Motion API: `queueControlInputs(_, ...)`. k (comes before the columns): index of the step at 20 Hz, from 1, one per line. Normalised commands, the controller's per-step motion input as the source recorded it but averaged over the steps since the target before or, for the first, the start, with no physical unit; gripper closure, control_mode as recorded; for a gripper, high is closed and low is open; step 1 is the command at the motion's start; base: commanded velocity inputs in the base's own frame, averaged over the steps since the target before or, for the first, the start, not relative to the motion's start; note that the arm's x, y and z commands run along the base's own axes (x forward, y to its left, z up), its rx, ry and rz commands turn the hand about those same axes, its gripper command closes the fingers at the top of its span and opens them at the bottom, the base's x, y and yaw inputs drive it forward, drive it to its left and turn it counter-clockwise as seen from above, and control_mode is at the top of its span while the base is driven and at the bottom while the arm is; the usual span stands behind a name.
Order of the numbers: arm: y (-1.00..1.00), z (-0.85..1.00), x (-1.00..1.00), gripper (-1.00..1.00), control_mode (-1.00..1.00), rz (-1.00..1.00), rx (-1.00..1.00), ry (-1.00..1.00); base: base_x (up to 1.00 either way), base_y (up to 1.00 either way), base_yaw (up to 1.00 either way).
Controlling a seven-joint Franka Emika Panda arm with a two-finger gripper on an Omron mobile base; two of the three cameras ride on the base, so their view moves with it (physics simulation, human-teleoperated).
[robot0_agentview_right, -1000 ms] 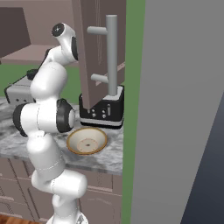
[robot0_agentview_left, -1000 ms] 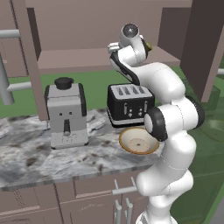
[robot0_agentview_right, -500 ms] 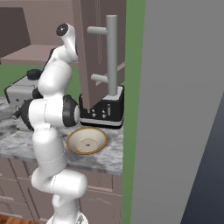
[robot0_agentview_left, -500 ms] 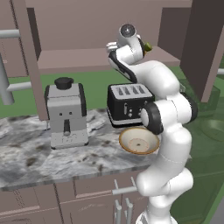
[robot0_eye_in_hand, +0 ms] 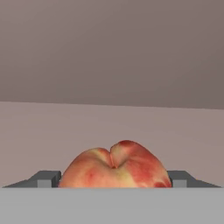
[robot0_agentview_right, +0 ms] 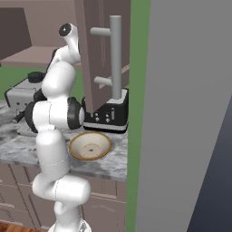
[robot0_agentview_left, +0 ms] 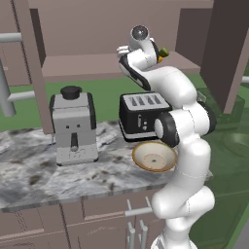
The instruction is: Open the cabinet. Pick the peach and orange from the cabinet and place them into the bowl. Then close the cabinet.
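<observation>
Cabinet (robot0_agentview_left: 121,63) open, step in hand: picking the peach (robot0_eye_in_hand: 114,166), which sits on the cabinet shelf between my pincer (robot0_eye_in_hand: 113,179) tips. Jaws wide either side, contact unclear. Next: squeeze, lift, carry down to bowl (robot0_agentview_left: 153,156) on the surface (robot0_agentview_left: 44,180).

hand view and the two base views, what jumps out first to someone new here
In the hand view the peach sits big and close on the cabinet shelf, between the gripper fingertips. In the base views the white arm reaches up into the open cabinet, past its swung-out door with the long grey handle. Below it, the bowl waits on the marble counter, in front of the black toaster.
</observation>
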Motion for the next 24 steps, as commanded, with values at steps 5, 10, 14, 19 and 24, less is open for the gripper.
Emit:
queueControlInputs(5,0.0,-0.02,0.01,1.0,-1.0,0.0,0.0,0.0,0.0,0.0,0.0)
queueControlInputs(10,0.0,-0.13,-0.46,1.0,-1.0,0.0,0.0,0.0,0.0,0.0,0.0)
queueControlInputs(14,0.0,-0.14,-0.95,1.0,-1.0,0.0,0.0,0.0,0.0,0.0,0.0)
queueControlInputs(19,0.0,-0.21,-1.0,1.0,-1.0,0.0,0.0,0.0,0.0,0.0,0.0)
queueControlInputs(24,0.0,-0.2,-1.0,1.0,-1.0,0.0,0.0,-0.01,0.0,0.0,0.0)
